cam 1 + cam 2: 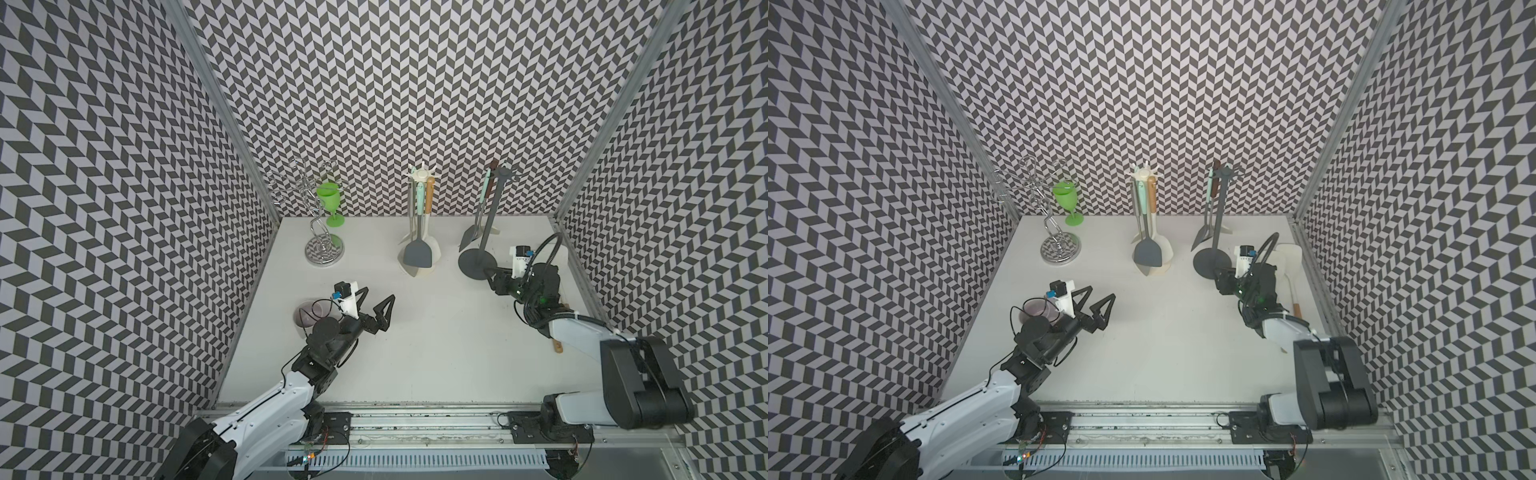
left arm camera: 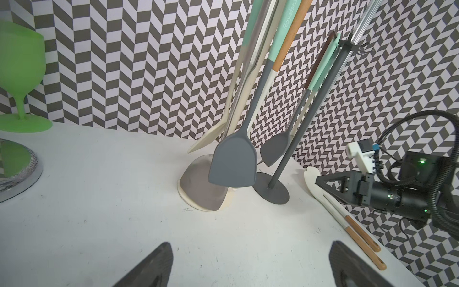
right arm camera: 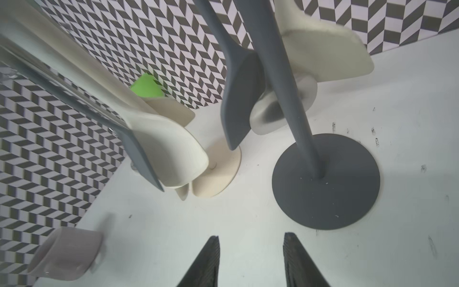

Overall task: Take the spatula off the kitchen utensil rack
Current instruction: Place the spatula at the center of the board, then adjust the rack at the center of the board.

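- Table [image 1: 415, 357]: white top, is carrying two utensil racks along its back edge.
- Dark grey rack [image 1: 491, 216]: is standing upright on a round foot, rear right. Judged the rack in play, since the right gripper is working beside its foot.
- Cream rack [image 1: 421, 176]: is standing centre rear w/ its own tools; neither arm is near it.
- Grey spatula [image 1: 469, 239]: mint handle, is hanging from the head of the dark grey rack, blade low and close beside the pole. Probable target.
- Cream spatulas [image 1: 1289, 255]: 2 pcs, are lying flat by the right wall, off any rack.
- Right gripper [image 3: 250, 237]: is sitting low, just short of the foot. Jaws are standing part-way apart, gripping nothing. Advice: take the thin neck above the blade, lift straight up til the handle end is clearing its hook, then draw away from the pole. Rack looks light, so no sideways push.
- Left gripper [image 1: 379, 293]: is hovering centre-left, jaws fully spread, empty. Could steady the foot if needed.
- Lilac cup [image 1: 305, 313]: is sitting under the left arm, irrelevant.
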`<state>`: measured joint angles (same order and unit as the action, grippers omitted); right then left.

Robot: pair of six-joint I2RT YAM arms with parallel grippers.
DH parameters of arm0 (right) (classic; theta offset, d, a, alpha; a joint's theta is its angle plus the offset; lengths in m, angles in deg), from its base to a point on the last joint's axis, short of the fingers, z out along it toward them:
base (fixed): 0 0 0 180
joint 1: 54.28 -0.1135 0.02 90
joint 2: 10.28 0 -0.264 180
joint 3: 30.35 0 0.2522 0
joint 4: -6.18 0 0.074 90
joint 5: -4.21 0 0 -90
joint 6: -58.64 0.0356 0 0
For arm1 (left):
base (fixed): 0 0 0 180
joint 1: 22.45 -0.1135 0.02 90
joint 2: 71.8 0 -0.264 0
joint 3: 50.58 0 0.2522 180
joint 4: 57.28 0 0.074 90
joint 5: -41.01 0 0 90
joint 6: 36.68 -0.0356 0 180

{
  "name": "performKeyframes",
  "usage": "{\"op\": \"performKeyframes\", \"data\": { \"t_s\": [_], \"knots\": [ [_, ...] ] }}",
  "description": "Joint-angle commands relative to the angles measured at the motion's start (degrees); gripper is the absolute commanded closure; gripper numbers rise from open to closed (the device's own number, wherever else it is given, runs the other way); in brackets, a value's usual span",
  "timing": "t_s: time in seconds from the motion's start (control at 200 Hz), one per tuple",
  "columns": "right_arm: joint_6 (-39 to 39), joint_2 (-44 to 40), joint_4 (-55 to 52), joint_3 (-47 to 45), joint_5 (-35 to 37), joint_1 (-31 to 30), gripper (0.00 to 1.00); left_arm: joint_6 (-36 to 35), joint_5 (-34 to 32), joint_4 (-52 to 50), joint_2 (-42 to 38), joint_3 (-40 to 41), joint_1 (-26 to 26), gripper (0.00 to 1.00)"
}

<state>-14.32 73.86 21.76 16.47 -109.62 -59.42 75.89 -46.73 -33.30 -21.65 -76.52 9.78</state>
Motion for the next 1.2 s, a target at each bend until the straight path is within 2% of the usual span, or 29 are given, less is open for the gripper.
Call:
{"op": "performKeyframes", "data": {
  "t_s": [0.0,0.295,0.511,0.651,1.021,1.197],
  "knots": [
    [-2.07,6.21,12.33,2.47,1.86,-0.77,0.61,-1.37,0.30,1.46,0.83,-2.05,0.20,0.00],
    [-0.78,20.02,18.98,9.12,3.08,-0.83,0.73,-2.44,-0.48,0.95,0.59,-2.15,0.19,0.00],
    [0.36,24.07,13.88,16.73,3.85,-0.92,0.79,-2.79,-0.77,0.50,-0.23,-2.14,0.29,0.00],
    [2.02,26.68,15.30,18.69,2.72,-1.00,0.83,-2.66,-0.50,0.67,-0.23,-2.14,0.22,0.00],
    [2.70,33.61,13.81,27.44,1.86,-2.57,0.85,-3.17,-0.86,0.32,-1.28,-1.97,0.24,0.00],
    [0.76,33.76,11.74,29.68,2.22,-2.49,0.85,-2.97,-0.46,0.61,-1.33,-1.88,0.29,0.00]
  ]
}}
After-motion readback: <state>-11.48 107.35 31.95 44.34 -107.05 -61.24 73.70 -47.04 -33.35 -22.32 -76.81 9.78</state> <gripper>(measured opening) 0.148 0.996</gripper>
